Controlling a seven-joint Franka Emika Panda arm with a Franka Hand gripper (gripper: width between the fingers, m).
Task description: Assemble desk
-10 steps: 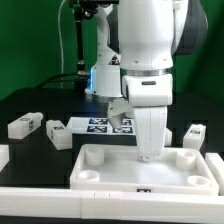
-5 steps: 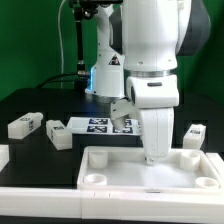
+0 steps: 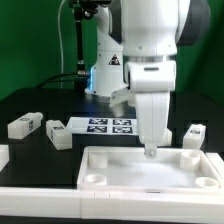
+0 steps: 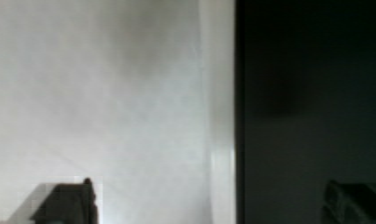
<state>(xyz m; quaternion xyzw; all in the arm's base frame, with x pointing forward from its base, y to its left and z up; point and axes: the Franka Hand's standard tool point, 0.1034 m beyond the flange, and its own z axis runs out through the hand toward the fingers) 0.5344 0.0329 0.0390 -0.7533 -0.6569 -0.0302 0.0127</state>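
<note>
End effector (image 3: 150, 151) is hanging with its fingers spread wide and gripping nothing; in the wrist view the two dark fingertips (image 4: 64, 200) are standing well apart, a pale surface and a dark band are showing between them, and neither tip is pressing on anything. It is hovering at the far rim of the desk slab (image 3: 130, 170), toward the exterior view's right; whether it is touching that rim cannot be told. The desk slab is lying flat on the black tabletop (image 3: 30, 105) in the foreground, raised rim upward, white and smooth, with a small black-and-white tag (image 3: 146, 191) showing on its near edge. The near corner socket (image 3: 93, 177) on the exterior view's left is showing as an open round hole, and no leg is standing in any corner that is visible. The first leg (image 3: 22, 126) and second leg (image 3: 60, 136) are lying loose on the tabletop beyond the slab on the exterior view's left, well apart from it; the third leg (image 3: 193, 133) is lying beyond the slab on the right. The marker board (image 3: 100, 125) is lying flat behind the slab, between the legs. Judged from this layout, assembly is standing at an early stage: the slab is positioned, and every leg seen is awaiting pickup and insertion.
</note>
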